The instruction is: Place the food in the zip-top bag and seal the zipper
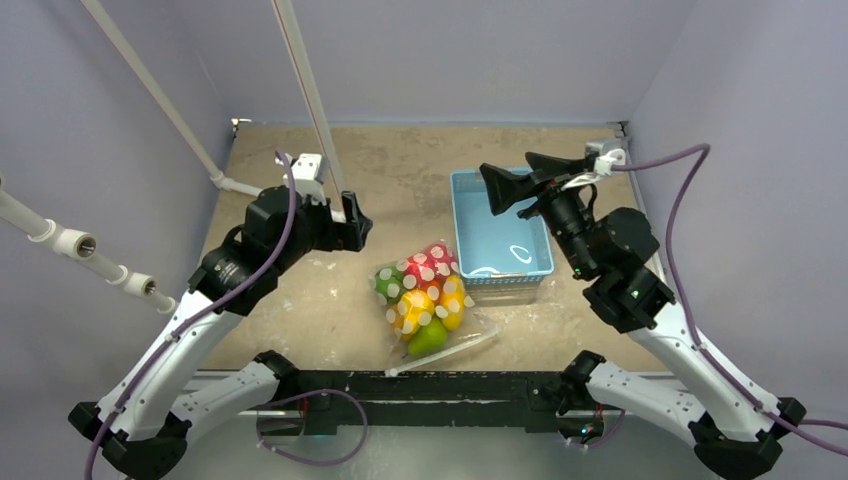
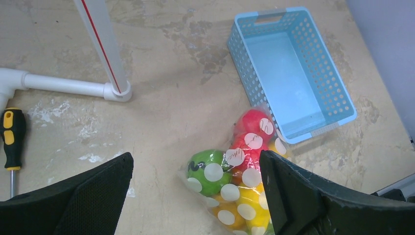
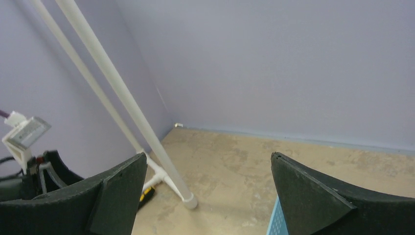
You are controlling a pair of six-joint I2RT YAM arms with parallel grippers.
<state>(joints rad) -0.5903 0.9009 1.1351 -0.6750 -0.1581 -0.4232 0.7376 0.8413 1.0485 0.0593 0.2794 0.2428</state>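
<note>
Food (image 1: pixel 420 290) appears to be all inside the zip-top bag (image 1: pixel 467 328), which lies on the counter (image 1: pixel 320 300) in the lower middle of the top view, just beside the lower-left corner of the light-blue basket (image 1: pixel 458 225). Red, orange, yellow and green toy fruits press against the dotted plastic, and I see no fruit in the basket or loose on the counter. So the filling step looks finished, and the step in hand is, in my judgement, the zipper (image 1: pixel 445 352), the pale strip that runs slantwise below the fruits toward the bottom of the frame. Whether this strip is already pressed closed I cannot tell, as it is too thin in the picture. The left claw (image 1: pixel 355 225) hangs to the upper left of the bag, jaws spread wide and holding nothing. The right claw (image 1: pixel 525 172) is likewise spread and empty, raised over the basket. If the mouth is open, the next move calls for one claw to descend on one end of the strip, pinch it and slide along it, while the other claw steadies the bag against slipping.
</note>
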